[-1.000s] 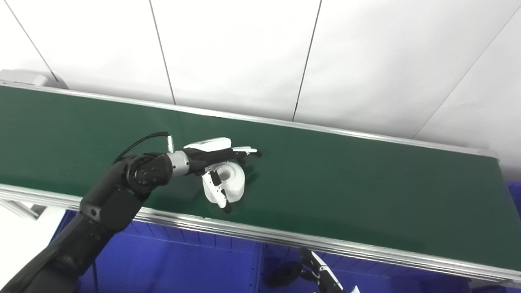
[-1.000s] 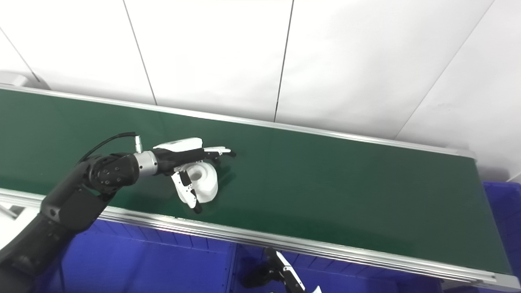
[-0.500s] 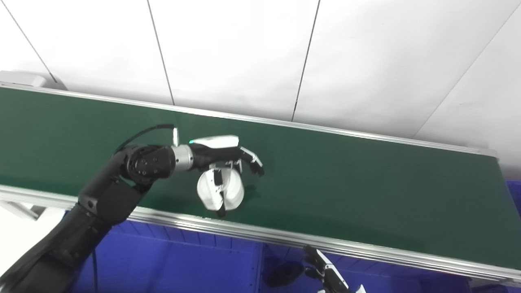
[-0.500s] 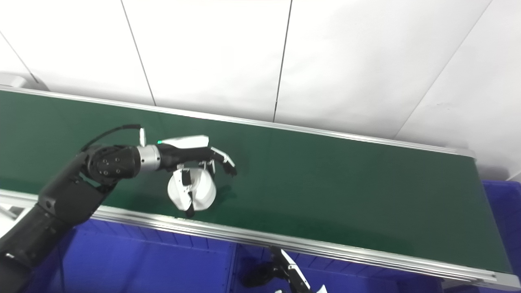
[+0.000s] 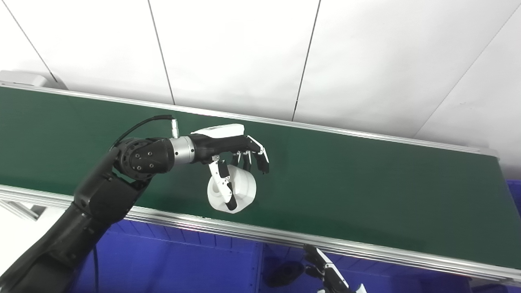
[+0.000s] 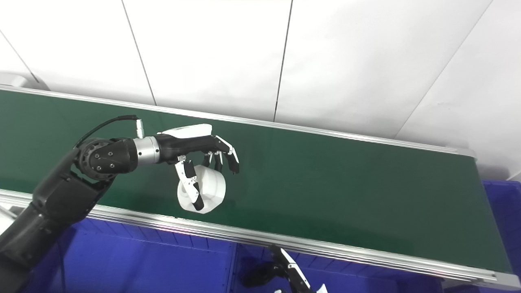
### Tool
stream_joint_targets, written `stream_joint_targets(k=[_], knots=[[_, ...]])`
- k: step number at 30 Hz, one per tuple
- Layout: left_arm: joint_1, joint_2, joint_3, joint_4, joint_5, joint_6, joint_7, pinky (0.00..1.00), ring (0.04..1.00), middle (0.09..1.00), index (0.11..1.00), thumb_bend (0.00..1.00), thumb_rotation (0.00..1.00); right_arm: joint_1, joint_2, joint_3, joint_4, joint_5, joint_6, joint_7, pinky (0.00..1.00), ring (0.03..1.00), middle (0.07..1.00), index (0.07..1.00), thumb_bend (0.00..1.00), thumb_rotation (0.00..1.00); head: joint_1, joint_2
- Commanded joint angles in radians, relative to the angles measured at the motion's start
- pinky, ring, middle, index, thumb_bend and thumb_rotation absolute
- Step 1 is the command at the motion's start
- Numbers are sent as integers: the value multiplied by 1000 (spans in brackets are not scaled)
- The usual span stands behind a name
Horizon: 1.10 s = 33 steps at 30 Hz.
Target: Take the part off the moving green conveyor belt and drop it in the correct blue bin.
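Note:
The part is a white round spool-like piece (image 5: 238, 190), also in the right eye view (image 6: 209, 189). My left hand (image 5: 230, 156) is shut on it, thumb across its near face and fingers curled over its top, holding it above the near half of the green conveyor belt (image 5: 366, 191). Blue bins (image 5: 171, 260) lie below the belt's near rail. Only the fingertips of my right hand (image 5: 329, 276) show at the bottom edge, over the bins; they look spread.
The belt's aluminium near rail (image 5: 285, 238) runs between the belt and the bins. A white panelled wall (image 5: 244, 53) stands behind the belt. A dark part (image 5: 283, 273) lies in the bin by my right hand. Another blue bin (image 6: 502, 211) sits at the belt's right end.
My left hand closed its fingers around the white part and lifted it off the belt, rising and shifting a little right. The right hand stayed low at the bottom edge.

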Motion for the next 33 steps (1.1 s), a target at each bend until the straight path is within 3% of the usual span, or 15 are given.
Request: stream_joint_targets(k=[1, 14, 18, 24, 33], knots=[[-34, 27, 21, -35, -21, -31, 22, 364, 461, 690, 642, 468, 0, 12, 4, 1, -28, 6, -28, -2, 841, 907, 929, 907, 385, 1000, 1, 0], [16, 94, 84, -228, -108, 7, 11, 336, 456, 643, 608, 467, 0, 0, 2, -1, -22, 24, -24, 4, 848, 912, 932, 912, 392, 1000, 15, 7], [72, 126, 118, -312, -144, 36, 9, 384, 514, 639, 612, 422, 0, -7, -1, -3, -18, 38, -25, 9, 852, 913, 933, 912, 391, 1000, 20, 6], [154, 168, 149, -399, -168, 77, 11, 393, 528, 643, 612, 415, 0, -14, -2, -6, -4, 40, -47, 10, 852, 912, 935, 913, 390, 1000, 32, 11], [305, 178, 202, -428, -212, 88, 44, 393, 529, 646, 614, 415, 0, -10, -17, -16, -20, 44, -44, 19, 856, 911, 935, 918, 387, 1000, 45, 36]])
